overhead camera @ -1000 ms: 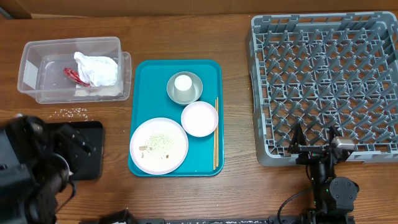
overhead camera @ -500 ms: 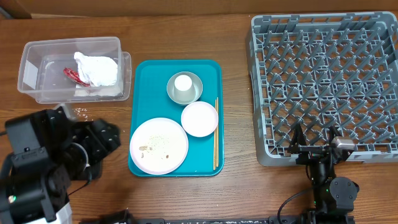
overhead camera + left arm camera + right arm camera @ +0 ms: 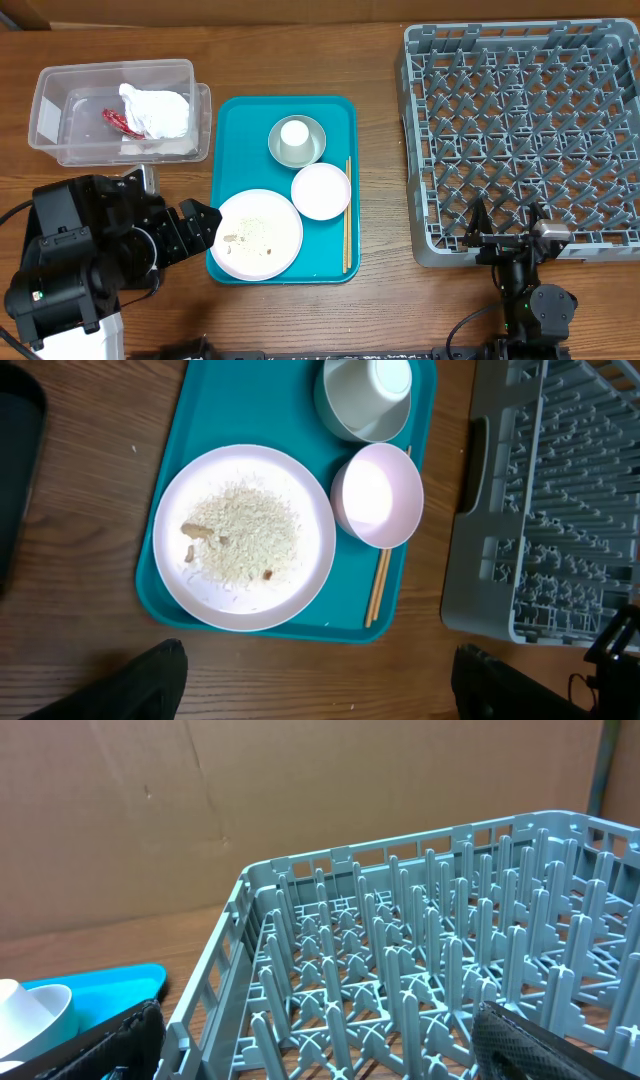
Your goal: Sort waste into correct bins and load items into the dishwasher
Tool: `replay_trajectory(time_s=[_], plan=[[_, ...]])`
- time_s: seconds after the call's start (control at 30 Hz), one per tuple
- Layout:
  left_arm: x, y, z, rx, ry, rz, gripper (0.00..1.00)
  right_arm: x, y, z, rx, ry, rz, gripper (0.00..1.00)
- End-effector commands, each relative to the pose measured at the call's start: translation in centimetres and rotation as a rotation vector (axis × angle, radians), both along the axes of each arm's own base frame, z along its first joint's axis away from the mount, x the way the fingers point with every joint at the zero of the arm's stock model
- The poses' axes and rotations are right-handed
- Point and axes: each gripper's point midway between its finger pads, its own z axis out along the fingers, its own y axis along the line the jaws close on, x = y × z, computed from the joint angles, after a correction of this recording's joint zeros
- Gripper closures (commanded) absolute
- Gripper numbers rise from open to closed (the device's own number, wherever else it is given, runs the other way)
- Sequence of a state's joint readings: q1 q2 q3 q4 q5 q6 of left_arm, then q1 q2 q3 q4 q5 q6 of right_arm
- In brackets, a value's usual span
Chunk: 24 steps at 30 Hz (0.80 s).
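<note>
Hangs the left gripper [image 3: 318, 665], jaws spread wide and gripping nothing, over the left edge of the teal tray [image 3: 215, 400], near the white plate [image 3: 300, 490] strewn with rice [image 3: 245, 535]. Rests the right gripper [image 3: 318, 1020], jaws likewise parted, at the near wall of the dish rack [image 3: 400, 970]. Finds napkin [image 3: 155, 110] and red wrapper [image 3: 118, 120] inside the clear tub [image 3: 50, 110].

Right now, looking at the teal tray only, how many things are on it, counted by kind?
Plates: 1, the white plate
Bowls: 2, the white bowl and the grey bowl
Cups: 1, the white cup, standing inside the grey bowl
Chopsticks: 1 set, the chopsticks, counted as one
Total on the teal tray: 5
</note>
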<state>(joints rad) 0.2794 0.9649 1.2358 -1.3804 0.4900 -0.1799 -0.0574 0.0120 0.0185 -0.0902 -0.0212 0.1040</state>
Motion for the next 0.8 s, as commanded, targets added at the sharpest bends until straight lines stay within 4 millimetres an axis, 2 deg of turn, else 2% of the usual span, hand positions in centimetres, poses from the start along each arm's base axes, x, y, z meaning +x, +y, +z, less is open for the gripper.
replay_trajectory(time_s=[0.0,0.1,0.23,0.33,0.4,0.5,0.57,0.63,0.77], plan=[[0.0,0.5,-0.6,0.073,0.009,-0.002,0.11,0.0,0.0,-0.2,-0.004,-0.005,-0.003,0.0],[0.2,1.8,-1.2,0.108,0.067,0.139,0.09,0.0,0.0,-0.2,-0.004,-0.005,-0.003,0.0],[1.9,0.9,-1.4,0.105,0.052,0.097,0.12,0.0,0.0,-0.2,-0.004,-0.005,-0.003,0.0],[2.8,-0.4,-2.4,0.105,0.088,0.031,0.16,0.0,0.0,-0.2,-0.004,-0.005,-0.003,0.0],[3.0,-1.7,-3.5,0.105,0.143,-0.032,0.16,0.0,0.0,-0.2,-0.004,-0.005,-0.003,0.0],[3.0,-4.7,-5.0,0.109,0.209,-0.137,0.21,0.0,0.0,-0.2,-0.004,-0.005,-0.003,0.0],[3.2,-6.8,-5.6,0.121,0.221,-0.185,0.21,0.0,0.0,-0.2,-0.004,-0.005,-0.003,0.0],[3.7,-8.4,-6.2,0.177,0.217,-0.191,0.2,0.0,0.0,-0.2,-0.004,-0.005,-0.003,0.0],[3.7,-10.0,-8.0,0.301,0.244,-0.134,0.21,0.0,0.0,-0.2,-0.004,-0.005,-0.003,0.0]])
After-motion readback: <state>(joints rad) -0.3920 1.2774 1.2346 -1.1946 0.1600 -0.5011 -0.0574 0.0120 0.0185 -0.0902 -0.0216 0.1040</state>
